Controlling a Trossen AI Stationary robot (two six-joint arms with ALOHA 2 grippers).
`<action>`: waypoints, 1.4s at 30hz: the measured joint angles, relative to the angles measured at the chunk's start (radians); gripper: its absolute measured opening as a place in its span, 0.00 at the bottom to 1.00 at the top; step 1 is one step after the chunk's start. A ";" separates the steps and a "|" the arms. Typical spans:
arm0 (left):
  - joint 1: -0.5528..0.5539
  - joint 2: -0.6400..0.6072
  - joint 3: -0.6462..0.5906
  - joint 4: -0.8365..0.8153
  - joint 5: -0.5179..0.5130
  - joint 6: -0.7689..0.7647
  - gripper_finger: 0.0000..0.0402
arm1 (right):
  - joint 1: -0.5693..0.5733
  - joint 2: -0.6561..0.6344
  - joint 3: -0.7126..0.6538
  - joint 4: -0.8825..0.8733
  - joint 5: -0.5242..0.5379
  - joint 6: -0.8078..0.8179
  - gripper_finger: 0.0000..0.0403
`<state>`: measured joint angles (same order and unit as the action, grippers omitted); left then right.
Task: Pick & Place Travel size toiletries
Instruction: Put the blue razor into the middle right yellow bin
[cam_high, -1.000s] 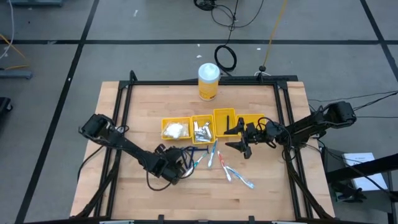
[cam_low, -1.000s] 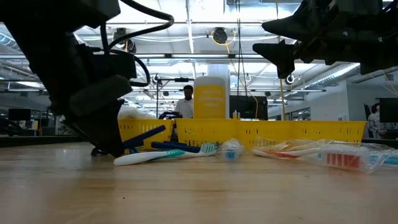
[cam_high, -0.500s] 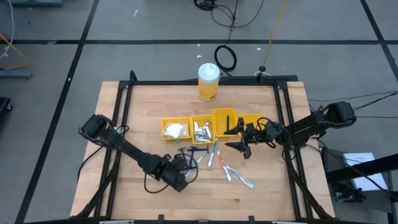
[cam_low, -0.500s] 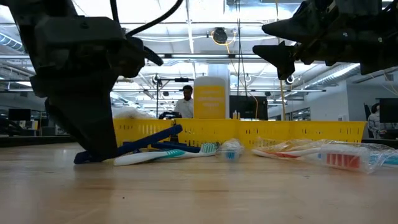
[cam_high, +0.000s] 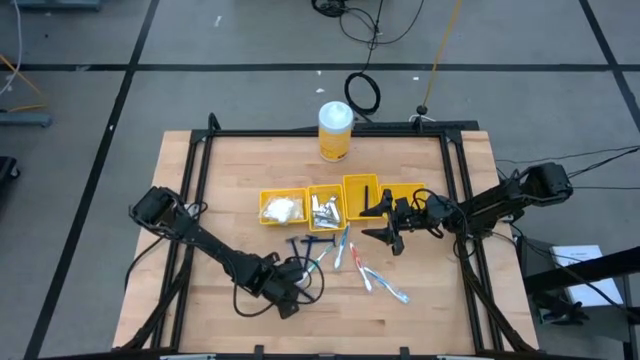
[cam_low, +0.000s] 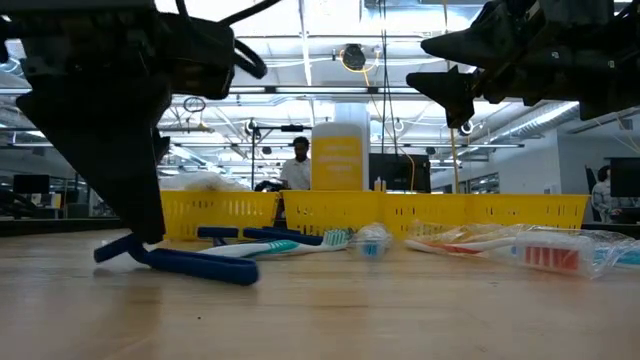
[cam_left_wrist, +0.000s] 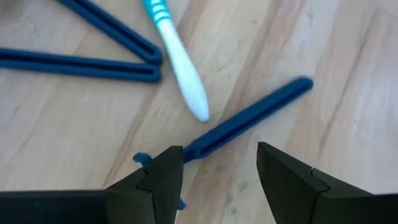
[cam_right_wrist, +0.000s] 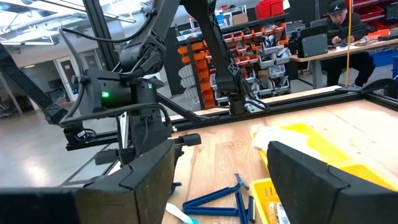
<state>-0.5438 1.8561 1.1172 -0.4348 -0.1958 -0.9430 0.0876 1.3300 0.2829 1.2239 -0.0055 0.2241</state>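
Just open-fingered left tool (cam_left_wrist: 214, 180) over razor (cam_left_wrist: 249, 118)

Four cameras on one worktop: one overhead, one at surface level, one on each wrist.

The high view looks straight down from far off, taking in the whole worktop (cam_high: 200, 200) and both arms. The low view sits at the worktop's surface, looking level across it into the room, close to a blue razor (cam_low: 185, 262). The left wrist view faces down, very near that same razor (cam_left_wrist: 249, 118). The right wrist view looks across the worktop at the left arm (cam_right_wrist: 134, 106), shared with the high view.
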 joint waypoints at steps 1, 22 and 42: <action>0.000 0.000 0.000 0.003 0.000 0.009 0.50 | 0.000 0.000 0.000 -0.001 0.000 0.000 0.60; 0.007 0.026 -0.004 0.066 -0.010 0.558 0.50 | 0.000 0.000 0.000 -0.002 0.000 0.000 0.60; -0.015 0.076 -0.012 0.022 0.021 0.100 0.14 | 0.000 0.000 0.000 -0.003 -0.001 0.000 0.60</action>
<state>-0.5587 1.9320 1.1054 -0.4131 -0.1749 -0.8425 0.0879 1.3296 0.2825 1.2213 -0.0067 0.2241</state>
